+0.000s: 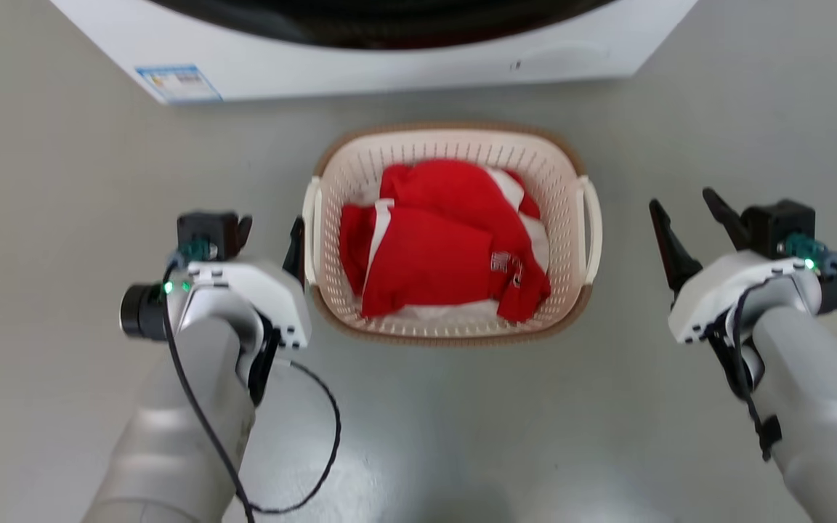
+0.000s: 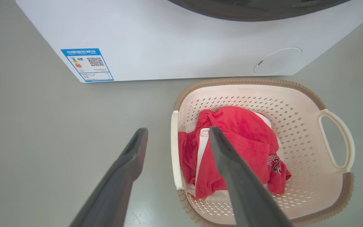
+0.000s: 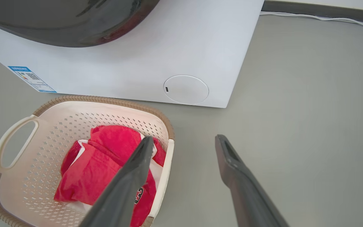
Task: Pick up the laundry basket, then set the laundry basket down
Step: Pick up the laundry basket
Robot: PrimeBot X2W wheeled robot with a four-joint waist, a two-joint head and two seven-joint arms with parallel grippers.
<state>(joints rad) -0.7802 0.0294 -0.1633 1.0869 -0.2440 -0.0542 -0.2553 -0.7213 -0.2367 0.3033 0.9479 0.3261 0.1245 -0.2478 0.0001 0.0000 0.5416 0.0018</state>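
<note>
Laundry basket: stands upright on the grey floor; cream perforated walls, brown woven-look rim, a white loop handle on each short side.
Contents: a crumpled red garment with white panels and a small printed number lies inside the basket, below the rim.
Washing machine: just beyond the basket's far rim, apart from it by a narrow strip of floor; a blue label sits on its lower front, off to the basket's left.
Left gripper: just beside the basket's left handle. Its fingers are spread wide and hold nothing. In the left wrist view the handle shows between them, one finger over the floor outside the basket and the other over the garment. Neither finger touches the handle.
Right gripper: near the basket's right handle but clearly apart from it, over bare floor. Its fingers are parted wide with nothing between them.
Cable: a black loop hangs from the left arm, on the basket's near left side.
</note>
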